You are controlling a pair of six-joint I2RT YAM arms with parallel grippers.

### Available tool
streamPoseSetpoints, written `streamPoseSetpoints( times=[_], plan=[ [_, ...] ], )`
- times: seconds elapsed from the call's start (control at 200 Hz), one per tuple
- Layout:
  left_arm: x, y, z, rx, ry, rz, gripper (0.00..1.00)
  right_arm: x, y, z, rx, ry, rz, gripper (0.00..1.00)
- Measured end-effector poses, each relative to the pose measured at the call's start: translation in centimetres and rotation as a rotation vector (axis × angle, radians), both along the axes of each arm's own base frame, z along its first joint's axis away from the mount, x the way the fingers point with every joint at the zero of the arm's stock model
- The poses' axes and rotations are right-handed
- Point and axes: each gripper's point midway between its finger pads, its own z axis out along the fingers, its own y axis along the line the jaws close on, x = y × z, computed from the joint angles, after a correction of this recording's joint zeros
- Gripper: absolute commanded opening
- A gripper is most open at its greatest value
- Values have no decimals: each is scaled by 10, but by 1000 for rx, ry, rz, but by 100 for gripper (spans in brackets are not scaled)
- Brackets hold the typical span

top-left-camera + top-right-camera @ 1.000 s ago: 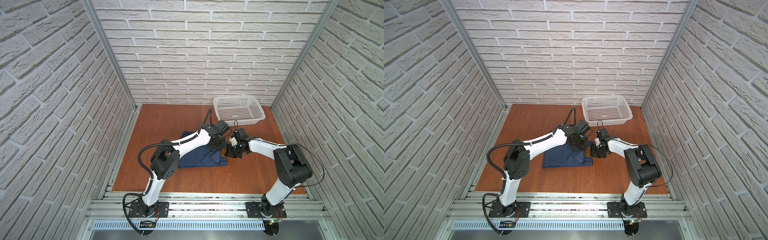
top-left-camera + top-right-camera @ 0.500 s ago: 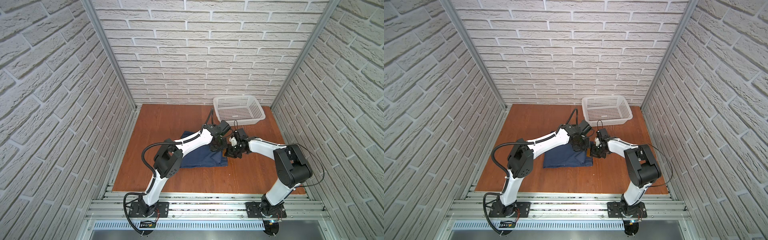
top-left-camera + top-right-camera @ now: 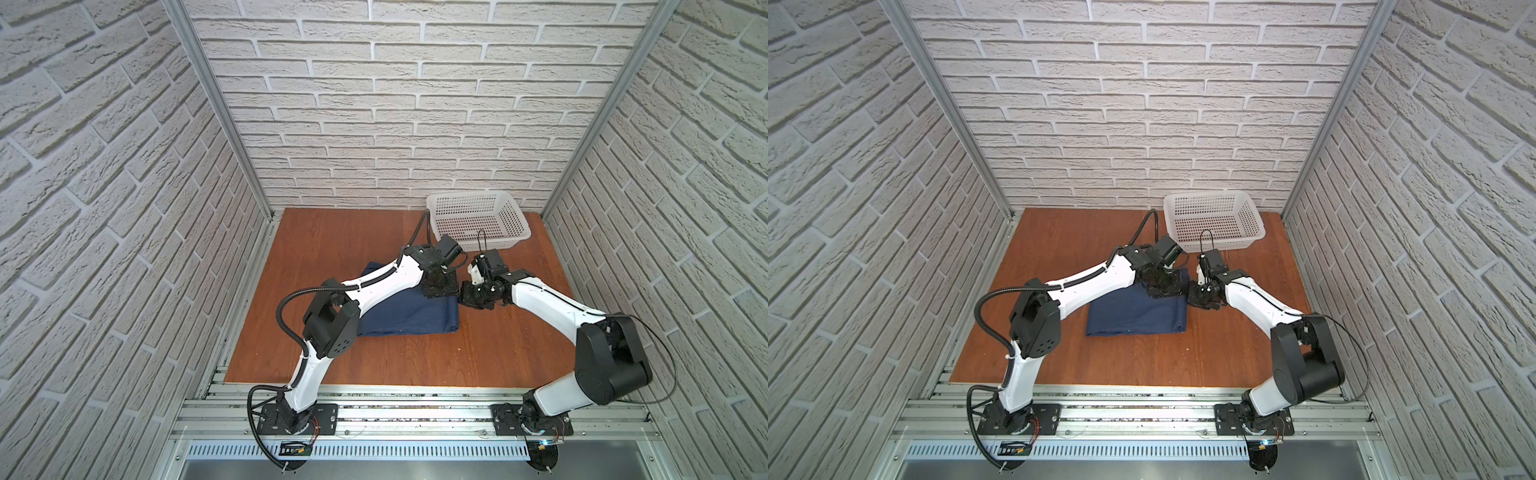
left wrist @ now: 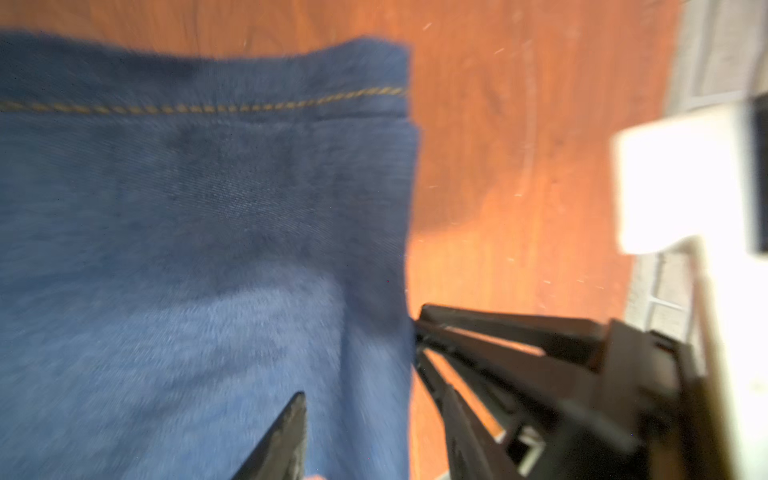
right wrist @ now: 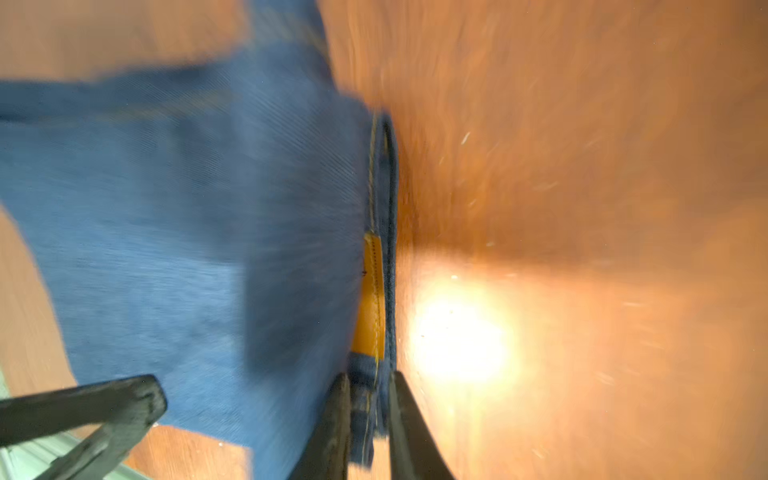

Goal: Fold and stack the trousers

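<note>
On the wooden table [image 3: 332,232], right jaws hang slightly open above the trousers' edge; left jaws gape, released.

Left arm [image 3: 386,282] and right arm [image 3: 548,301] had white tapered links, black boxy joints, and a black left gripper [image 3: 436,291] and right gripper [image 3: 464,296]. A ribbed black hose [image 3: 279,311] ran along the left arm. Screwed black base plates [image 3: 326,419] sat at 6 o'clock.

Trousers [image 3: 411,311] dark navy denim, gold stitching [image 4: 208,109], tan-orange patch [image 5: 370,299]. Table [image 3: 332,241] reddish-brown wood grain. Basket [image 3: 478,216] white, perforated grid. Walls [image 3: 415,104] off-white brick pattern. Left arm [image 3: 386,282], right arm [image 3: 548,303]: white shells, black joints.
</note>
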Motion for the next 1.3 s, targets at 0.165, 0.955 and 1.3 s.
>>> streamPoseSetpoints(
  times=[0.165, 0.955, 1.3],
  plan=[
    [4, 20, 54, -74, -102, 19, 56, 5, -12, 52, -36, -137, -24, 22],
    [44, 221, -103, 87, 139, 394, 57, 4, 17, -52, 146, 95, 29, 14],
    [46, 213, -93, 64, 108, 342, 64, 0, 20, -35, 146, 72, 75, 32]
  ],
)
